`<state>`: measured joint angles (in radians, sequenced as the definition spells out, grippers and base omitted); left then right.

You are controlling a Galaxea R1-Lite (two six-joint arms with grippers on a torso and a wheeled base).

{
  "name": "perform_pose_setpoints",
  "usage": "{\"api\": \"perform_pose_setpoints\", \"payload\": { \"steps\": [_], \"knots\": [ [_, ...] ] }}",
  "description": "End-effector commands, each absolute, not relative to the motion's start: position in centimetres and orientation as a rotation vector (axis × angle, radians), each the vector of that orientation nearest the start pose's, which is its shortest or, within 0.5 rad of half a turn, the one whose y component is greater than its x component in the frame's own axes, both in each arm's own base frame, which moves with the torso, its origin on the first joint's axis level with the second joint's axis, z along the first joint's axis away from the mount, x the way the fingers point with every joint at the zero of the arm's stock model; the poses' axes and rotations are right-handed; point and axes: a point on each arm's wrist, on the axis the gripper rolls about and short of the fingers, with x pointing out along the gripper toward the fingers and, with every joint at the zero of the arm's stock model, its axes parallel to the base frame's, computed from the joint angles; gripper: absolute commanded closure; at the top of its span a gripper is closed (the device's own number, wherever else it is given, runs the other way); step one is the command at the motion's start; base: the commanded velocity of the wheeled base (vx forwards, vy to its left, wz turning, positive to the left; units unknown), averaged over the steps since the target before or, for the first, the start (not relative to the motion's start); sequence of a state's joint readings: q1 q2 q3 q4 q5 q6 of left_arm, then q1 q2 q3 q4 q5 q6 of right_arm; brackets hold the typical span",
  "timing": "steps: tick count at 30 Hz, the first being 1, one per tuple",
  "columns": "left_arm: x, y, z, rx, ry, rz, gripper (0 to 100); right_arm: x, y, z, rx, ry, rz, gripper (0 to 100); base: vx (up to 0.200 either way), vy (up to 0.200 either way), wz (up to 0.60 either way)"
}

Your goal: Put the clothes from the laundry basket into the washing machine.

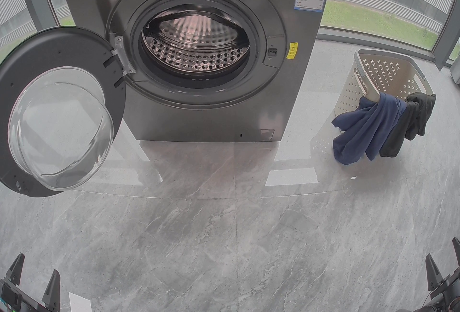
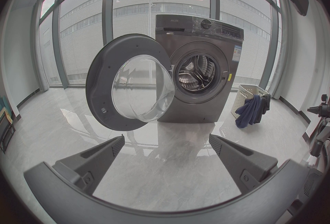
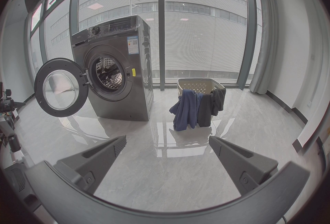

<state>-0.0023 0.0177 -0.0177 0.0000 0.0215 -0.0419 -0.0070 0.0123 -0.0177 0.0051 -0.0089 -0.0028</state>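
Your left gripper (image 2: 165, 138) and right gripper (image 3: 167, 138) hang with fingers spread, holding nothing. Well ahead of the right gripper, a blue garment (image 1: 366, 128) and a black garment (image 1: 413, 122) drape over the rim of the laundry basket (image 1: 383, 55), covering its near wall; its inside is hard to make out. Ahead of the left gripper stands the washing machine (image 1: 201, 121), door (image 1: 57, 52) swung wide.

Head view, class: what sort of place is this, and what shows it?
Likely a laundry corner in a glass-walled room: a washer with its door open, a basket draped with clothes, and tall windows behind them.
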Motion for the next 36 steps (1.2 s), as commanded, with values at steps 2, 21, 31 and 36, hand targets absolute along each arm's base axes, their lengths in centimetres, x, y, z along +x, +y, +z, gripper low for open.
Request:
{"api": "perform_pose_setpoints", "payload": {
  "steps": [2, 21, 31, 36],
  "knots": [
    [-2.25, 0.06, 7.60, -0.043, 0.004, 0.020, 0, -2.22, 0.00, 7.56, -0.003, 0.012, -0.018, 0, 0.200, 0.000, 0.00],
    [-2.25, 0.06, 7.60, -0.043, 0.004, 0.020, 0, -2.22, -0.01, 7.55, 0.000, 0.014, -0.023, 0, 0.116, 0.000, 0.00],
    [-2.25, 0.06, 7.60, -0.041, 0.004, 0.022, 0, -2.22, -0.01, 7.56, -0.002, 0.012, -0.025, 0, 0.000, -0.120, 0.00],
    [-2.25, 0.06, 7.62, -0.043, 0.003, 0.022, 0, -2.22, -0.01, 7.56, -0.002, 0.012, -0.025, 0, 0.000, -0.120, 0.00]
  ]
}}
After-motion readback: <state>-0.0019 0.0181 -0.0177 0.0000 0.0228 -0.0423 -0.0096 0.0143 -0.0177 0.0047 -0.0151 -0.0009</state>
